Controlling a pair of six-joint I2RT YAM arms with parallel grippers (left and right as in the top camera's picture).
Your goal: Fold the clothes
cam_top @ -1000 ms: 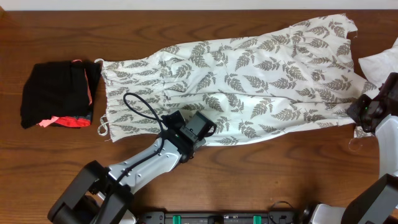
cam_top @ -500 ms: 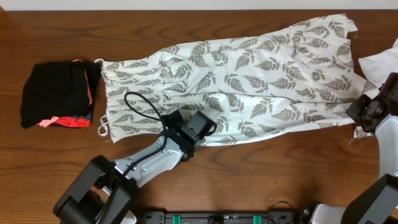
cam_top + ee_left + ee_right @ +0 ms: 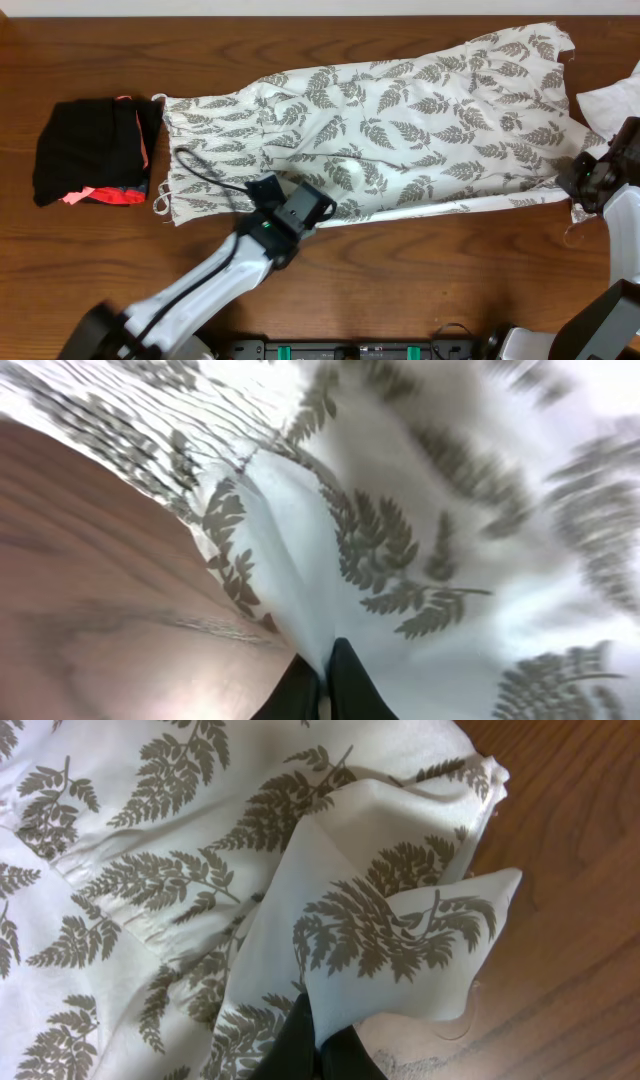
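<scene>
The dress [image 3: 420, 110] is lying spread across the desk [image 3: 420, 270]. The left hand [image 3: 318, 212] is pinching its near edge, while the right hand [image 3: 578, 183] is gripping its near right corner.

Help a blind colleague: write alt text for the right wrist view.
The right fingers are shut on a folded corner of the white fern-print dress, which spreads up and left. Bare brown wooden table shows at right.
</scene>
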